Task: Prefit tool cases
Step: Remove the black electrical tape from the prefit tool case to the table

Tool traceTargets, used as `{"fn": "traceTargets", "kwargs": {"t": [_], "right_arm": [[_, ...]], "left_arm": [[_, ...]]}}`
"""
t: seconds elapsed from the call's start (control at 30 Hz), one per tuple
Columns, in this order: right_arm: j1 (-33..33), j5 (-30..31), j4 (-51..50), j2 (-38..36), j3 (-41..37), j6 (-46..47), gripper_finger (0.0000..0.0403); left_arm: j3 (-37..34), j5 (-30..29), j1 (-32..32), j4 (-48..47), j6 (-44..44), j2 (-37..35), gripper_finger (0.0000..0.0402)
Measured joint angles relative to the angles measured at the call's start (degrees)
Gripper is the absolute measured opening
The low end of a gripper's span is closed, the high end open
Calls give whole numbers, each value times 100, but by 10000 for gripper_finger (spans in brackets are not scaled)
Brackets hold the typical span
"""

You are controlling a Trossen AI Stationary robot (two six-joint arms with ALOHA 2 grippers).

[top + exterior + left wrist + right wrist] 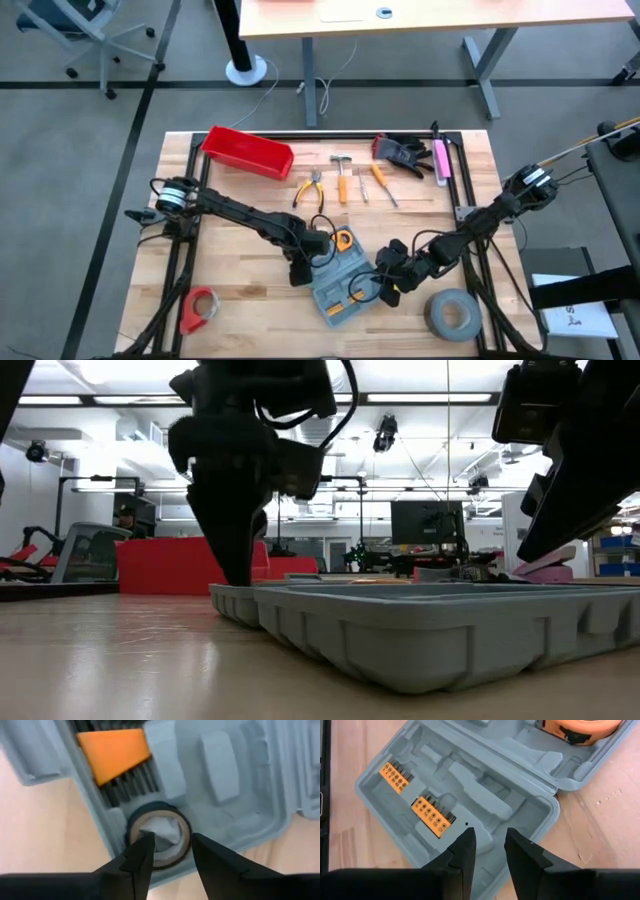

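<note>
High view: your left gripper [312,262] sits over left half of open tool case [340,285], fingers apart around small tape roll [157,840] in corner pocket. Case lies flat, table [240,290] middle, near front. Your right gripper [388,283] beside case's right edge, fingers parted, nothing held.

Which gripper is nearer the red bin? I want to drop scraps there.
Left. The left gripper hovers over the open tool case, below the red bin; the right gripper is farther off, at the case's other side.
</note>
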Motion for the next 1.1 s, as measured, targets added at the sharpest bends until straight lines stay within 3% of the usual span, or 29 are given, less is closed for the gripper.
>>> {"fn": "traceTargets", "kwargs": {"t": [0.3, 0.5, 0.67, 1.1], "right_arm": [[0, 65, 2, -2, 0, -34, 79], [0, 65, 15, -2, 0, -18, 89], [0, 65, 29, -2, 0, 13, 90], [0, 67, 37, -2, 0, -42, 77]], "left_arm": [[0, -105, -54, 12, 68, 2, 170], [195, -36, -106, 16, 387, -179, 165], [494, -392, -216, -386, 660, -208, 154], [671, -449, -221, -603, 455, -212, 155]]}}
